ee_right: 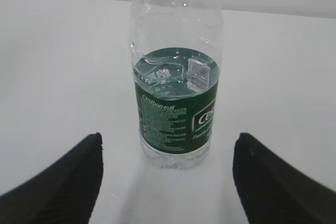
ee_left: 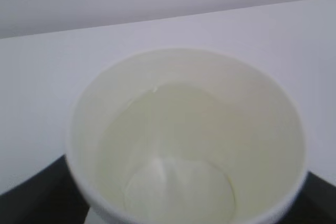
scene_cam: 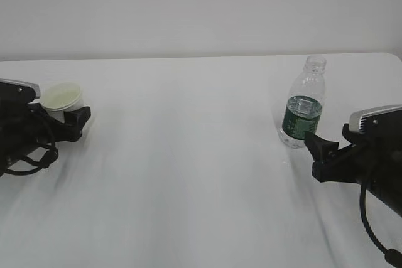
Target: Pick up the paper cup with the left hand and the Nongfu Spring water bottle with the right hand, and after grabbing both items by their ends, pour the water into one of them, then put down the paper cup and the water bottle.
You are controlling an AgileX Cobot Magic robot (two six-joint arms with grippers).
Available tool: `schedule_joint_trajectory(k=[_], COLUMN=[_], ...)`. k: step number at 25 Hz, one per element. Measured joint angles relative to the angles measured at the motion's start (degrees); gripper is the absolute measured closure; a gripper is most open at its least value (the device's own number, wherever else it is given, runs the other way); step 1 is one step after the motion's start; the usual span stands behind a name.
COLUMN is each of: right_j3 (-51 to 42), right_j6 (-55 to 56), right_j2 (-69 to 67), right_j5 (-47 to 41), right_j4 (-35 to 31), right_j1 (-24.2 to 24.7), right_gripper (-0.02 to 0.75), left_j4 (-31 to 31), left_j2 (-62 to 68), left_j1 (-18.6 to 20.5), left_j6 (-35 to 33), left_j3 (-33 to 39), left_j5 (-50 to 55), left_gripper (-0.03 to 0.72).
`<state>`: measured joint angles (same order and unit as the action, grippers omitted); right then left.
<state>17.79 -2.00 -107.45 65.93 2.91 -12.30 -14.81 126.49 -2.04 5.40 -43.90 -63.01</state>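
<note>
The white paper cup stands upright on the table at the far left. My left gripper is open, with a finger on either side of the cup's lower body. In the left wrist view the paper cup fills the frame. Its dark fingers show only at the bottom corners, and a sliver of table shows beside the cup. The Nongfu Spring water bottle stands capless at the right, with water up to the top of its green label. My right gripper is open just short of the bottle, not touching it.
The white table ends at a back edge against a plain wall, and its rounded back right corner is near the bottle. Both arms sit low at the table's left and right sides.
</note>
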Motion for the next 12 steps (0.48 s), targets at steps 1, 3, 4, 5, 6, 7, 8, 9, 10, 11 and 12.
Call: schedule_joint_trajectory(k=[1,3,4,5,6,7,8,9,10,11,12], right_j3=[0.0,0.0,0.0,0.0,0.0,0.0,0.0,0.0,0.0,0.0,0.0], right_j6=[0.0,0.0,0.0,0.0,0.0,0.0,0.0,0.0,0.0,0.0,0.0], right_j2=[0.0,0.0,0.0,0.0,0.0,0.0,0.0,0.0,0.0,0.0,0.0], right_j5=[0.0,0.0,0.0,0.0,0.0,0.0,0.0,0.0,0.0,0.0,0.0], right_j4=[0.0,0.0,0.0,0.0,0.0,0.0,0.0,0.0,0.0,0.0,0.0], right_j1=[0.0,0.0,0.0,0.0,0.0,0.0,0.0,0.0,0.0,0.0,0.0], right_gripper=[0.16,0.16,0.16,0.16,0.16,0.16,0.16,0.161,0.161,0.162,0.162], left_j4=[0.1,0.4,0.6,0.7,0.8,1.0,1.1,1.1,1.2,1.3,1.3], left_j2=[-0.1,-0.1,-0.1,-0.1,-0.1,-0.1,-0.2,-0.7,-1.1,-1.9,-2.7], left_j1=[0.0,0.0,0.0,0.0,0.0,0.0,0.0,0.0,0.0,0.0,0.0], left_j6=[0.0,0.0,0.0,0.0,0.0,0.0,0.0,0.0,0.0,0.0,0.0], left_j3=[0.6,2.2,2.9,3.4,3.9,4.4,4.7,5.3,5.9,6.4,6.9], left_j5=[-0.8,-1.8,-2.0,-2.2,-2.2,-2.2,-2.2,-2.2,-2.2,-2.2,-2.3], left_gripper=[0.036,0.036,0.038,0.038,0.038,0.038,0.039,0.039,0.041,0.042,0.043])
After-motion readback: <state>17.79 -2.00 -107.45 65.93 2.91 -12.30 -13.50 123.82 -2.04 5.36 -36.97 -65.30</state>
